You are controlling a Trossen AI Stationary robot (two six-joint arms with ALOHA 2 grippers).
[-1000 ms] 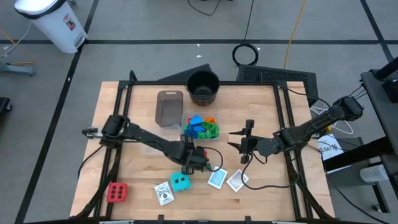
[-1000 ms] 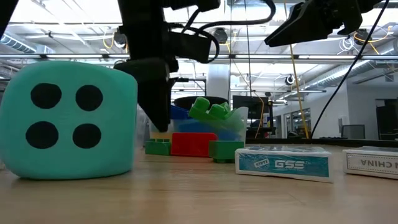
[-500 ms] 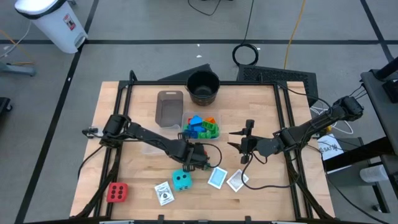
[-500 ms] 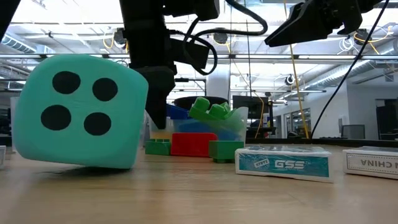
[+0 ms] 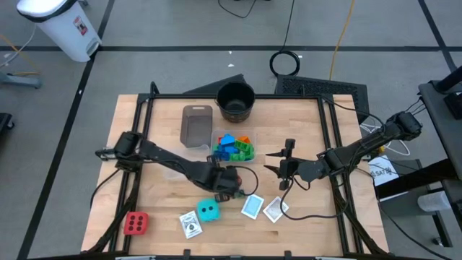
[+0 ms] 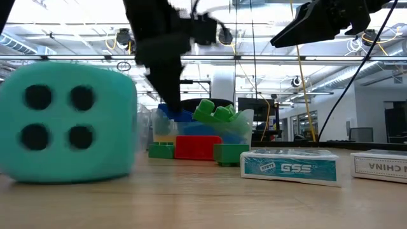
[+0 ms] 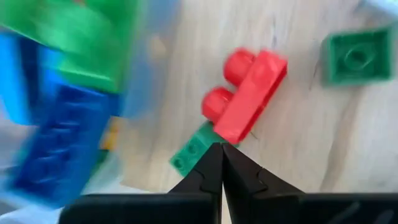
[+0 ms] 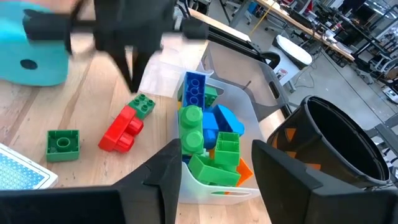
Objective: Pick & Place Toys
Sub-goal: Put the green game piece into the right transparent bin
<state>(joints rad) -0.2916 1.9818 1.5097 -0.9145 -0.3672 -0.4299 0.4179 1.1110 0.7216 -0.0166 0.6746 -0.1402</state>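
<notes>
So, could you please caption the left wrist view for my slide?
Left gripper, jaws shut and empty, above a red plastic building block lying beside a small green block.

The table (image 5: 151, 209) is pale wood with a fine grain and a matt, smooth face. The red block (image 7: 249, 93), at about one o'clock from the left gripper (image 7: 217, 152), is glossy moulded plastic, as are the green blocks (image 8: 214, 158) heaped in the clear plastic tub (image 8: 245, 118). The cyan dotted cube (image 6: 67, 121) looks soft and matt. The black pot (image 8: 339, 146) has a dull sheen.
</notes>
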